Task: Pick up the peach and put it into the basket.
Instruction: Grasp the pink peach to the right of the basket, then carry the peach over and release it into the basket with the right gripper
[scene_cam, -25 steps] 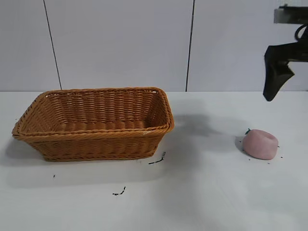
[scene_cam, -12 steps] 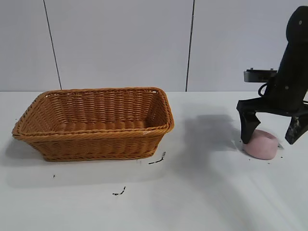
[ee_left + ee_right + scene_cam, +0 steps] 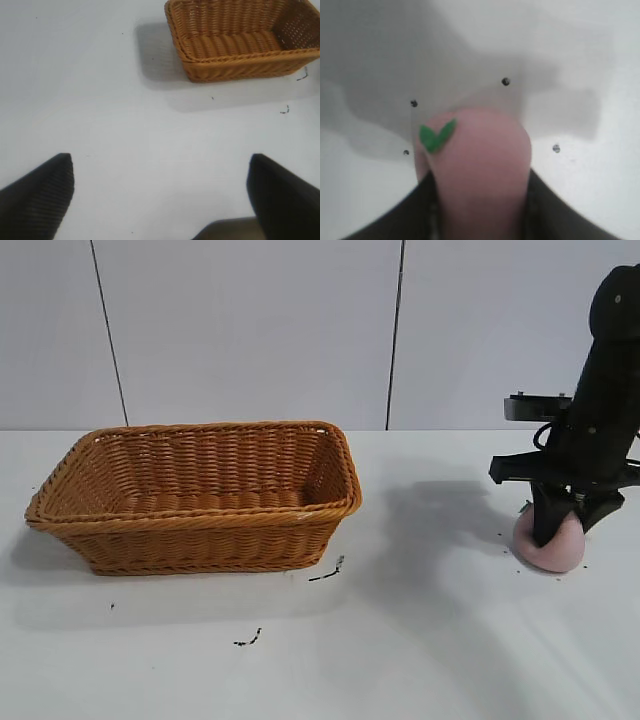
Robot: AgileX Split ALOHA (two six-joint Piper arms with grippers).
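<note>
**A:** Status, big to small. Table (image 3: 450,660): white, a few black specks near the basket and the fruit. Basket (image 3: 200,495) sits at about 9 o'clock in the exterior view, nothing in it, rim well above the table.

**B:** Arms?

**A:** Right gripper (image 3: 556,530) is down at 3 o'clock, clamped on the peach (image 3: 548,548). In the wrist view the fingers (image 3: 395,215) press both flanks of the fruit, leaf (image 3: 436,136) on the far upper side. Peach looks like it rests on the table, not lifted yet. Left gripper (image 3: 160,200) hangs over bare table with its fingers spread wide, idle, basket at its 1 o'clock.

**B:** Risks?

**A:** Biggest: the carry. Basket is well apart from the fruit, so a long traverse toward 9 o'clock. If the lift is too low, the fruit or fingers clip the near rim and shove the basket.

**B:** Next?

**A:** Grip. Fruit is round and looks soft; it bulges between the fingers. Fingers sit on its upper part in the exterior view, so it could squirt out downward on lift or under a fast swing.

**B:** Smallest?

**A:** Release. Dropped from high, a light round toy could bounce or roll inside. Sloped walls probably keep it in. Letting go over the middle, low, avoids that.
</note>
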